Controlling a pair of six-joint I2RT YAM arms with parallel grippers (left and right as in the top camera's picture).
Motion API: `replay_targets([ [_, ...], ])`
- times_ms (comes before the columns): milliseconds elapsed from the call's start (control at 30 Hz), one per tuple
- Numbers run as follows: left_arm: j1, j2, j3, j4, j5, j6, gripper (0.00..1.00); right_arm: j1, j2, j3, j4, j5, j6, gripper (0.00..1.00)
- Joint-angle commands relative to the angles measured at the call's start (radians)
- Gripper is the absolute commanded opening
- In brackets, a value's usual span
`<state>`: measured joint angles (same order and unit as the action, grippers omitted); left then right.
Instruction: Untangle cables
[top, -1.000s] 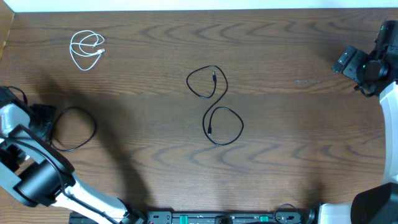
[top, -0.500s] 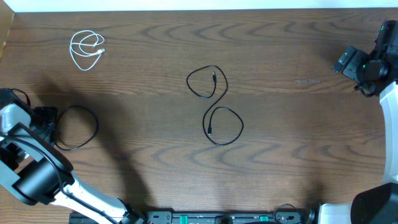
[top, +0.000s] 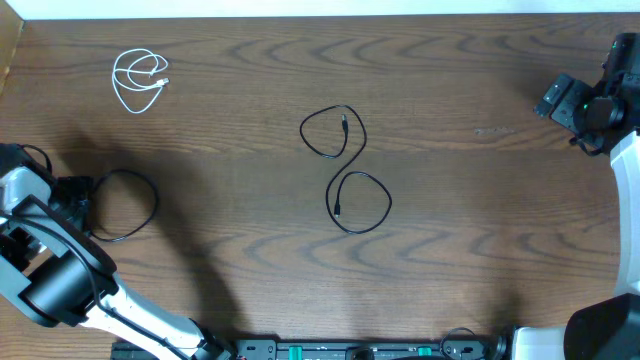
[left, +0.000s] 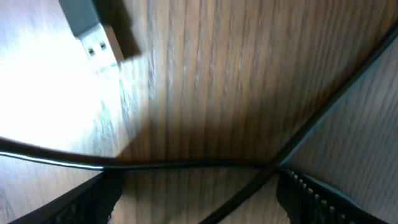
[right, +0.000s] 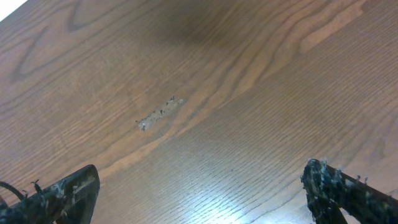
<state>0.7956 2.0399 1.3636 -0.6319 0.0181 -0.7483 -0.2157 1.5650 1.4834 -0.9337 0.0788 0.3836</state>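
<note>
A white cable (top: 158, 80) lies coiled at the far left of the table. A black cable (top: 364, 135) lies in a figure-eight of two loops at the middle. A second black cable (top: 125, 173) forms one loop at the left edge, touching my left gripper (top: 78, 197). In the left wrist view my left gripper (left: 199, 196) is open just above the table, with two strands of this black cable (left: 186, 165) crossing between its fingers and the cable's USB plug (left: 93, 31) ahead. My right gripper (top: 553, 100) is open and empty at the far right, and its fingers (right: 199, 186) frame bare wood.
The wooden table (top: 480, 220) has a small pale scuff (right: 158, 113) ahead of my right gripper. The table's far edge meets a white strip (top: 300, 8). Thick black cords run by the left arm's base (top: 25, 155).
The left black loop and my left gripper have shifted slightly to the right. The other cables and the right arm have not moved.
</note>
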Motion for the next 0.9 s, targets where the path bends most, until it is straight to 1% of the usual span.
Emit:
replay_targets([
  [0,0.000,0.061,-0.014,0.026,-0.038,0.014,0.80,0.000,0.004,0.000,-0.002,0.008,0.012,0.99],
  [33,0.000,0.065,-0.014,0.039,-0.038,0.018,0.76,0.000,0.004,0.000,-0.002,0.008,0.012,0.99],
  [133,0.000,0.069,-0.014,0.072,-0.038,0.063,0.51,0.000,0.004,0.000,-0.002,0.008,0.012,0.99],
  [167,0.000,0.069,-0.014,0.083,-0.038,0.076,0.44,0.000,0.004,0.000,-0.002,0.008,0.012,0.99],
  [200,0.000,0.069,-0.014,0.090,-0.038,0.084,0.41,0.000,0.004,0.000,-0.002,0.008,0.012,0.99],
  [233,0.000,0.069,-0.014,0.104,-0.038,0.103,0.28,0.000,0.004,0.000,-0.002,0.008,0.012,0.99],
  [267,0.000,0.069,-0.014,0.113,-0.038,0.111,0.19,0.000,0.004,0.000,-0.002,0.008,0.012,0.99],
  [300,0.000,0.069,-0.014,0.123,-0.038,0.123,0.11,0.000,0.004,0.000,-0.002,0.008,0.012,0.99],
  [333,0.000,0.069,-0.014,0.131,-0.038,0.136,0.08,0.000,0.004,0.000,-0.002,0.008,0.012,0.99],
  [467,0.000,0.069,-0.013,0.176,-0.037,0.226,0.08,0.000,0.004,0.000,-0.002,0.008,0.012,0.99],
  [700,-0.009,0.068,-0.013,0.250,-0.025,0.448,0.07,0.000,0.004,0.000,-0.002,0.008,0.012,0.99],
  [867,-0.051,0.068,-0.010,0.300,0.010,0.585,0.07,0.000,0.004,0.000,-0.002,0.008,0.012,0.99],
])
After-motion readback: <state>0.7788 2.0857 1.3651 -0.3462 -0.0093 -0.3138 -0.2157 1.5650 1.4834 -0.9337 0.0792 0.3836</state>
